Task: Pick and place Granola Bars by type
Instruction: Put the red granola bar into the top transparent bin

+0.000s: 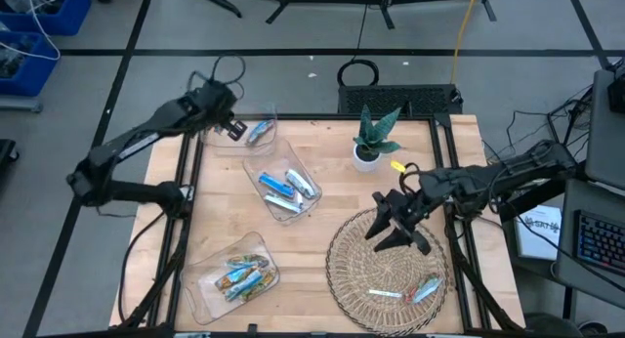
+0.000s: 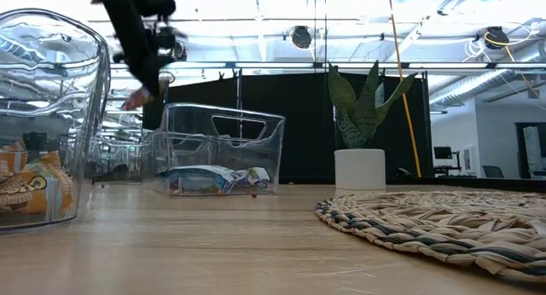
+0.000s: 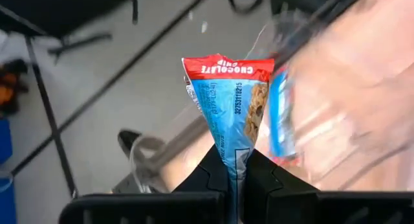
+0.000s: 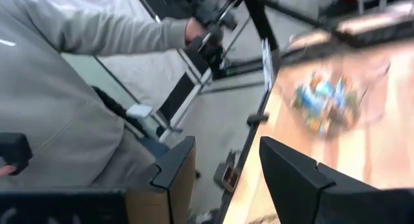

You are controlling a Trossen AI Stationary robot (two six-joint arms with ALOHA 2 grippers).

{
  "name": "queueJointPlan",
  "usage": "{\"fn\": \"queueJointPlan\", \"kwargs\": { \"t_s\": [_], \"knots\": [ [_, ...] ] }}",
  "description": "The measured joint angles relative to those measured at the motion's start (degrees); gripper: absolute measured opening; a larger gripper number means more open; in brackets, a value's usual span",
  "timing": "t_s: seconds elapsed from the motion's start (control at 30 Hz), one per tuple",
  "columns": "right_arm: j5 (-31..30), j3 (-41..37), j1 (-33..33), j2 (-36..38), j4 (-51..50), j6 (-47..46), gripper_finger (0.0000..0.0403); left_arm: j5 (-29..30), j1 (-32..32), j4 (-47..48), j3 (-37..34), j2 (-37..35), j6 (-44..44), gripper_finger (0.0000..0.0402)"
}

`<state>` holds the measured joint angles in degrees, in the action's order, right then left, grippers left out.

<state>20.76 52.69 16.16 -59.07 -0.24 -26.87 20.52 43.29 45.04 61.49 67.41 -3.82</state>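
Left gripper, upper left, pinches one blue chocolate-chip granola bar upright between its fingers, beside the farthest of three clear bins. Three bars lie on the woven mat lower right, just below the spread right gripper.

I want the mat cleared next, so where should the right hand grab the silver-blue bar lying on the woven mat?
Pinch the silver-blue bar across its narrow middle, coming straight down with the open right hand. It lies flat and slanted on the woven mat, a red-green bar against its far left side.
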Motion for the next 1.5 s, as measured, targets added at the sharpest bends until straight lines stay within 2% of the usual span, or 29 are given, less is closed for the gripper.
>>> {"fn": "queueJointPlan", "kwargs": {
  "t_s": [0.2, 0.37, 0.43, 0.63, 0.73, 0.83, 0.97, 1.07, 1.13, 1.27, 1.4, 1.5],
  "knots": [
    [-1.50, -4.08, 3.13, 0.10, -1.62, -5.76, 0.0162, -5.65, 5.42, 0.13, 0.00, 11.77, -5.01, 0.0015],
    [-5.60, -5.11, 6.17, 0.20, -14.85, -9.34, 0.0162, -5.71, 7.47, -0.34, 0.00, 20.61, -6.03, 0.0017],
    [-7.11, -5.11, 7.75, 0.28, -18.79, -8.97, 0.0162, -5.92, 8.29, -0.23, 0.00, 23.16, -4.75, 0.0039],
    [-10.14, -5.11, 13.74, 0.26, -32.14, -9.62, 0.0162, -8.11, 9.57, -0.81, -0.02, 25.30, -1.70, 0.0157],
    [-10.00, -5.11, 17.44, 0.24, -38.98, -11.20, 0.0162, -8.87, 9.73, -1.41, -0.02, 23.53, -0.53, 0.0218],
    [-9.99, -5.07, 21.85, -0.31, -44.68, -12.76, 0.0162, -15.20, 9.51, -1.93, -0.02, 19.79, -0.24, 0.0273],
    [-7.91, -5.08, 26.72, -2.44, -49.07, -12.85, 0.0162, -33.66, 9.16, -6.15, -0.04, 13.31, 2.40, 0.0327],
    [-6.97, -5.96, 28.62, -4.43, -46.87, -12.88, 0.0162, -48.14, 8.49, -10.61, -0.04, 8.85, 7.96, 0.0352],
    [-6.98, -6.73, 29.09, -5.72, -44.39, -12.90, 0.0162, -54.66, 7.37, -14.34, -0.04, 6.06, 11.86, 0.0364],
    [-6.98, -8.36, 29.34, -8.39, -41.29, -12.62, 0.0162, -59.45, 3.90, -20.46, -0.04, 0.89, 17.94, 0.0377],
    [-6.66, -11.10, 29.34, -10.00, -36.26, -12.82, 0.0162, -61.03, -0.20, -28.46, -0.04, -3.25, 23.09, 0.0375],
    [-4.09, -13.77, 29.36, -10.99, -31.61, -13.39, 0.0162, -61.16, -3.13, -35.50, -0.04, -5.67, 27.31, 0.0371]
  ]
}}
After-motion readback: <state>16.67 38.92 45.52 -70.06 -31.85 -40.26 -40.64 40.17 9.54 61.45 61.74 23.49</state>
